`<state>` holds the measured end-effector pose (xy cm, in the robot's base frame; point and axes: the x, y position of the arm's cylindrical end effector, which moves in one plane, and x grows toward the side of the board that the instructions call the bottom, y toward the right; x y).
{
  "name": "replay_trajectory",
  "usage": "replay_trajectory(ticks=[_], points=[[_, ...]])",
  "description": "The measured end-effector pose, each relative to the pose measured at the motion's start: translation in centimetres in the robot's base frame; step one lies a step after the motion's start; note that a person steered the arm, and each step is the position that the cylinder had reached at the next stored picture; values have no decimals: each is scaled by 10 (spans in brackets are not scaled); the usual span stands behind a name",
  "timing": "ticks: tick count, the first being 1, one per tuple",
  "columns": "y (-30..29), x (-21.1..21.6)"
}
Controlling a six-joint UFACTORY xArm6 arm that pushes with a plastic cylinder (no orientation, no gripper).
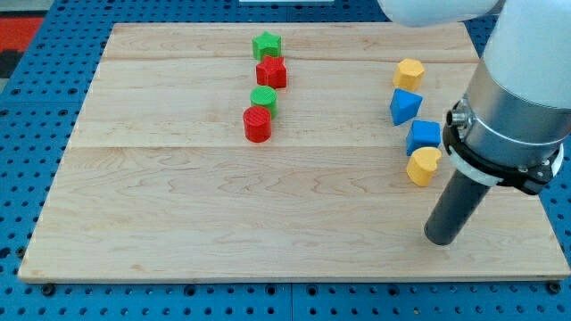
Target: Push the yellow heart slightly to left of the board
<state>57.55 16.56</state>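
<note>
One block crowds the yellow heart [423, 166]: the blue cube [424, 135] touches it above. My tip [440, 239], a bare rod tool with nothing to clamp, sits below-right; a skewed leftward shove could drag the cube across the table [178, 205].

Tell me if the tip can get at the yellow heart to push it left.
Probably yes. My tip sits just below and right of the yellow heart, with bare board between them. The blue cube touches the heart's top, not its right side.

Lab: blue pegboard [27, 134], wooden board [178, 205]
</note>
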Motion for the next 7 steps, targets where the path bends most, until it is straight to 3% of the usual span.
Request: replay_trajectory(ticks=[1,2,4,6,7], points=[[40,-19],[56,-67],[56,-68],[-38,-56],[-126,-44]])
